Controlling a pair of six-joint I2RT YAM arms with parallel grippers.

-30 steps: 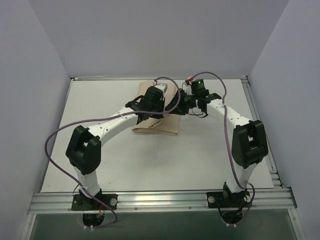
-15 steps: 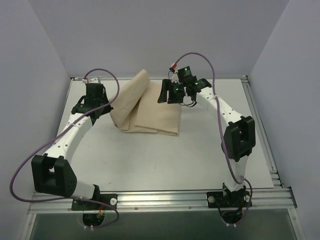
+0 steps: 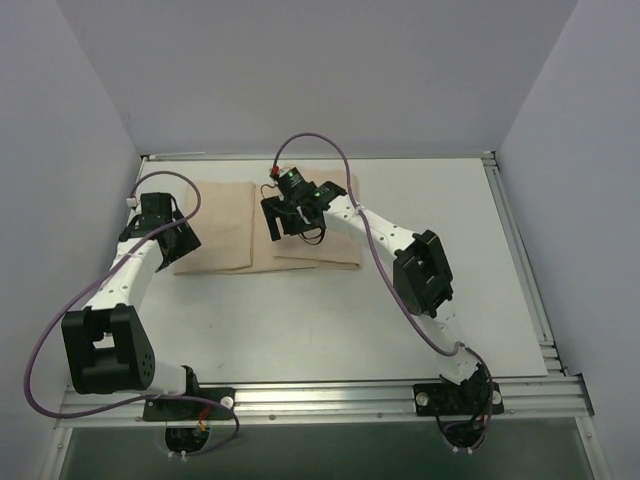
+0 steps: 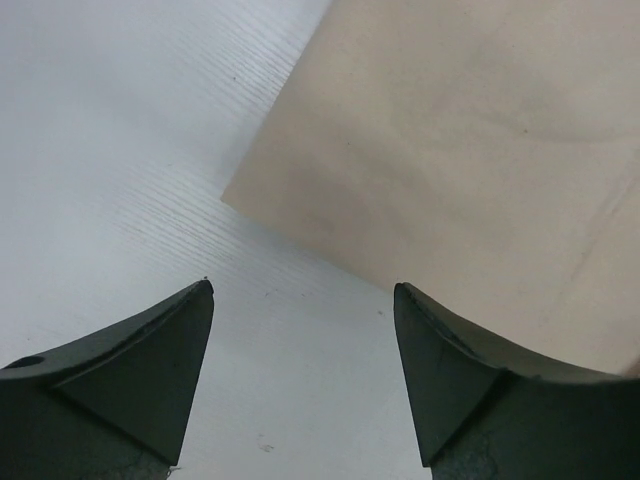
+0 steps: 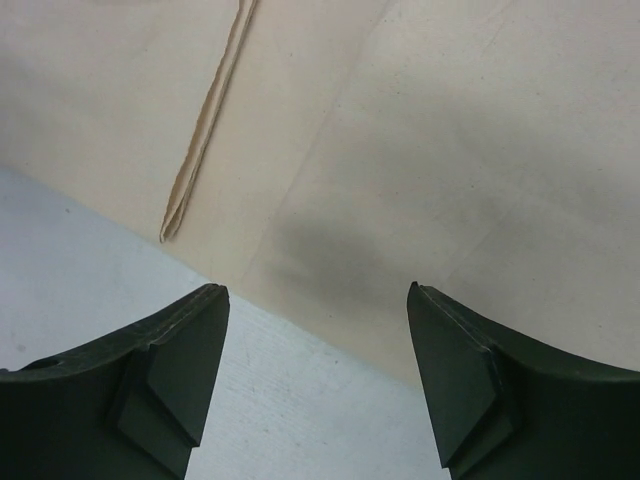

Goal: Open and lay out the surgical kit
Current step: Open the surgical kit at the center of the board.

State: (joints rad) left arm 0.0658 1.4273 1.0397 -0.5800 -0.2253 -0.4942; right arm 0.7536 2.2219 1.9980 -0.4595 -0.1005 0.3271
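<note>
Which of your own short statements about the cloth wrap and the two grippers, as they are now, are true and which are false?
1. The left gripper is open and holds nothing. True.
2. The right gripper is shut on the cloth wrap. False: it is open, above the cloth.
3. The cloth wrap lies on the table. True.
4. The left gripper is over the middle of the cloth wrap. False: it is beside a corner of it, mostly over bare table.

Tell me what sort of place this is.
Probably a robotics lab test cell: a white table boxed in by blank pale walls, with an aluminium rail along its near edge and a beige cloth wrap on it.
</note>
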